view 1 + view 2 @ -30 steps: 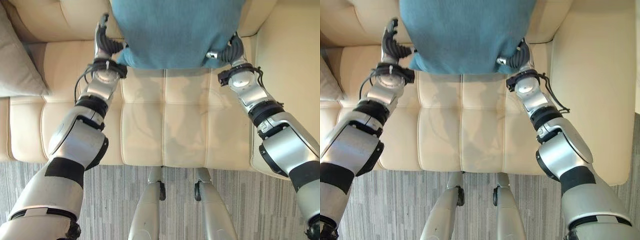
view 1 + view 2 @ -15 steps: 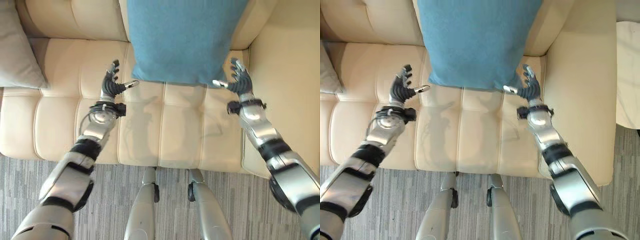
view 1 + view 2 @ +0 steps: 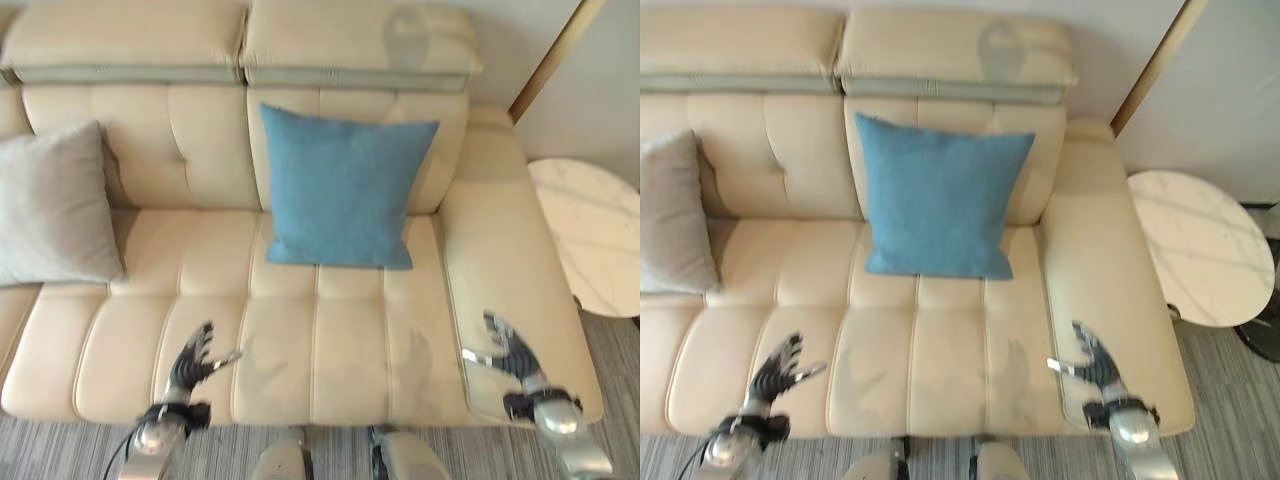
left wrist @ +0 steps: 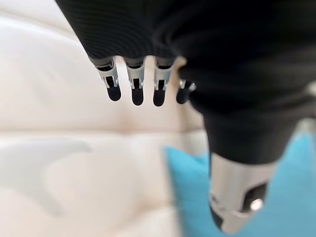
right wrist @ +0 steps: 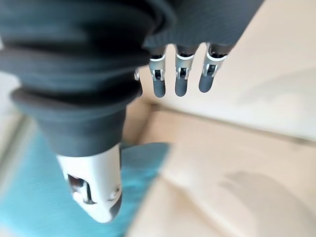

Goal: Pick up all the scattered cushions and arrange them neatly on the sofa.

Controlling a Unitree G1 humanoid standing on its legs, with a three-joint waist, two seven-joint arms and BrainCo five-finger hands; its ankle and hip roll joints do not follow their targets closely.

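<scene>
A blue cushion (image 3: pixel 342 188) stands propped upright against the backrest of the cream leather sofa (image 3: pixel 330 340), on the right-hand seat, its lower edge resting on the seat surface and its top corners leaning on the tufted back below the headrest. Neither hand touches it. Well to its left, a grey cushion (image 3: pixel 52 205) leans against the backrest at the far-left part of the sofa, with bare seat between the two cushions.

The left hand (image 3: pixel 190 362) hovers over the near edge of the seat, in front of and left of the blue cushion, fingers spread and straight with the thumb held out to the side, holding nothing. Its own wrist view shows the fingers (image 4: pixel 134 88) extended in a row over the pale leather, with a patch of the blue cushion beyond.

The right hand (image 3: pixel 512 356) hovers near the front of the right armrest, also spread, empty, thumb pointing inward. In its wrist view the fingers (image 5: pixel 180 79) are straight.

Past the armrest, to the right, stands a round white marble side table (image 3: pixel 1200 245) on the grey striped floor (image 3: pixel 60 455).
</scene>
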